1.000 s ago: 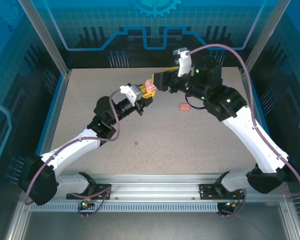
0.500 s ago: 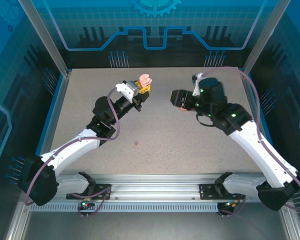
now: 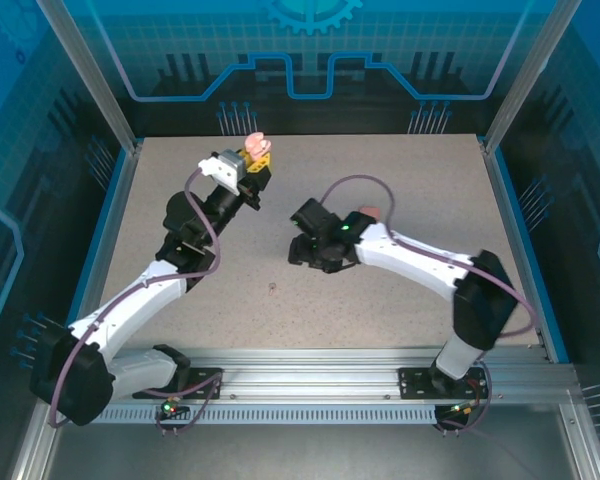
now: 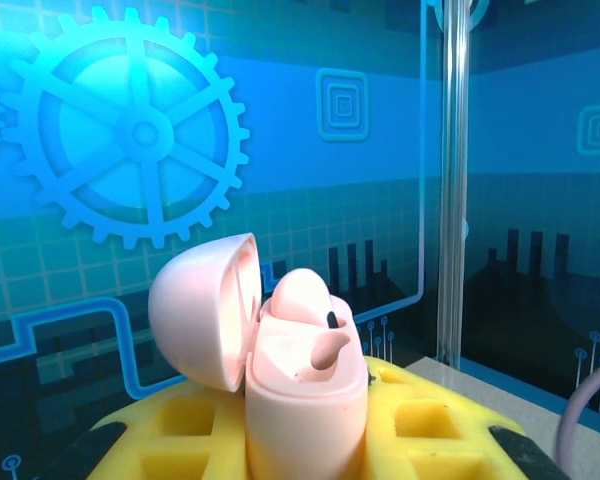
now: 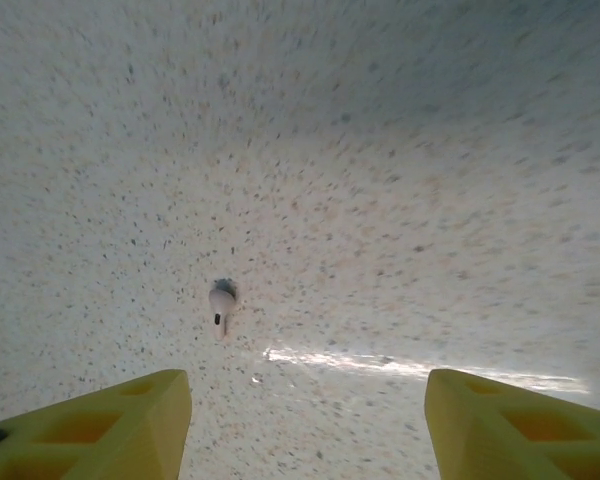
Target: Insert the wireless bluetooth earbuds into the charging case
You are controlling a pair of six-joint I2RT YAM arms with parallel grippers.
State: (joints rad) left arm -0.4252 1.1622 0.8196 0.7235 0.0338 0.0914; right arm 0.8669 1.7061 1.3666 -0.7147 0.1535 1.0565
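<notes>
Wireless bluetooth earbuds are lying apart: one tiny greyish-white stemmed bud point(image 5: 222, 300) is resting loose on the speckled grey surface point(image 5: 430, 150) near the middle, and a salmon-pink bud point(image 4: 302, 298) is sitting in the glossy pink hinged charging case point(image 4: 305, 410). Our left jaws are clamping that open case, raised at the far left. Our right jaws are hanging wide apart, empty, over the loose bud. We are judging it featherlight, hard and slippery, best pinched across the bulb.

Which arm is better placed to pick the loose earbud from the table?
Right. The right gripper faces the pale earbud with open jaws; the left gripper is shut on the open charging case.
</notes>
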